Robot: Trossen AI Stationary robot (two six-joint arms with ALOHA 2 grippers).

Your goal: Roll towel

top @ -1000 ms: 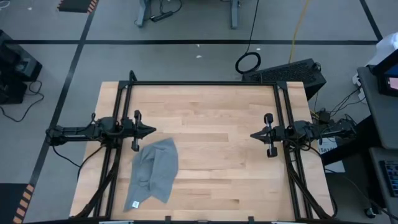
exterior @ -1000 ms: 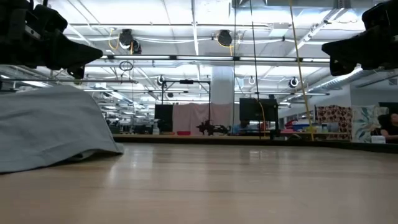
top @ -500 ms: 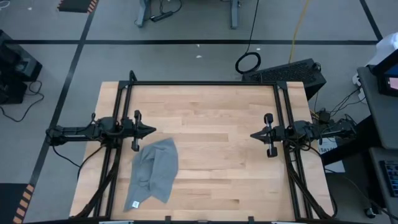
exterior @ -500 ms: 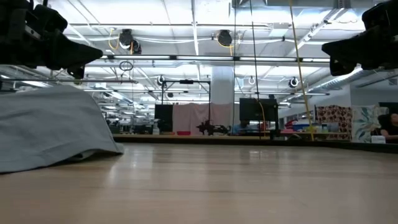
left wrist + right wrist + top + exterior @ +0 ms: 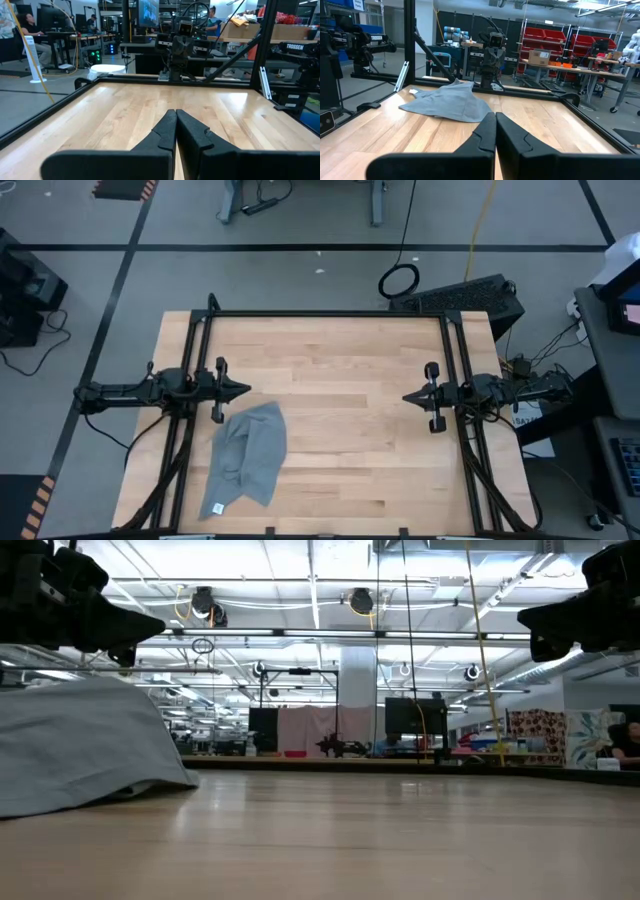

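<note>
Here's the pale butcher-block wooden table point(image 5: 340, 380) from above, ringed by a black metal frame point(image 5: 330, 314). The plain grey soft cloth towel point(image 5: 248, 452) lies crumpled in the near-left part of the table, bunched and folded over itself rather than flat, with its small white tag point(image 5: 216, 507) at the end closest to the table's near edge. Nothing is touching it.

The left tool point(image 5: 243, 390) sits at the left side of the table, pointing inward toward the centre, its two dark fingers point(image 5: 167, 131) pressed together, gripping nothing. The towel's far end lies just beside and below that tip in the overhead view, but apart from it.

Across the table, the right tool point(image 5: 408, 396) mirrors it, pointing back toward the left arm, well apart from the cloth. Its dark fingers point(image 5: 487, 131) are also pressed together and empty. From that wrist, the towel point(image 5: 448, 103) shows as a rumpled grey mound on the wood, with the left arm behind it.

At table height, the towel point(image 5: 85, 740) rises as a grey hump on the left, both arms hanging above the tabletop.
</note>
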